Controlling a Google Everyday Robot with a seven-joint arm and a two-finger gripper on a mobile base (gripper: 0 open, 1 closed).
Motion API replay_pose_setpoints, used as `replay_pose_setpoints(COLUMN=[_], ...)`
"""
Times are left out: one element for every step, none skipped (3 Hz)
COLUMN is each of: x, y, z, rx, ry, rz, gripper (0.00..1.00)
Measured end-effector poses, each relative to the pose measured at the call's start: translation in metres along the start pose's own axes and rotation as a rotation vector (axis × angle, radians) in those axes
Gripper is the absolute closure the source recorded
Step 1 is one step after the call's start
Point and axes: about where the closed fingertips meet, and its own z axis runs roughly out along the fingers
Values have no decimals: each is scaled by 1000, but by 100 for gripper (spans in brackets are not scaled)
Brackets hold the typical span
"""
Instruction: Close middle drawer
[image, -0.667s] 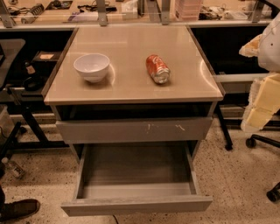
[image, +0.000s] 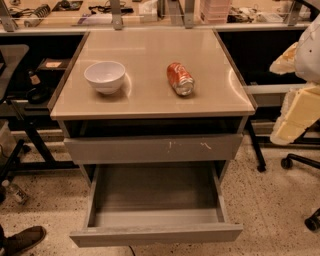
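The middle drawer (image: 156, 234) is pulled far out at the bottom of the cabinet. It is wide and shallow with a plain grey front, and its grey inside (image: 155, 192) holds nothing. Above it sits a grey drawer front with white scratch marks (image: 152, 148), slightly out from the cabinet. My gripper (image: 295, 116) shows as white and cream parts at the right edge of the camera view. It is to the right of the cabinet, above the level of the open drawer, and touches nothing.
A white bowl (image: 105, 76) and an orange soda can (image: 180, 78) lying on its side rest on the beige cabinet top (image: 150, 50). Office chair wheels (image: 300, 162) stand on the floor at right. Black stands (image: 30, 135) and a shoe (image: 22, 240) are at left.
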Motion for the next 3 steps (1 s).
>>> replay_pose_setpoints(x=[0, 0, 0], y=[0, 0, 0], z=[0, 0, 0], rx=[0, 0, 0], ry=[0, 0, 0], rz=[0, 0, 0], gripper=[42, 64, 88])
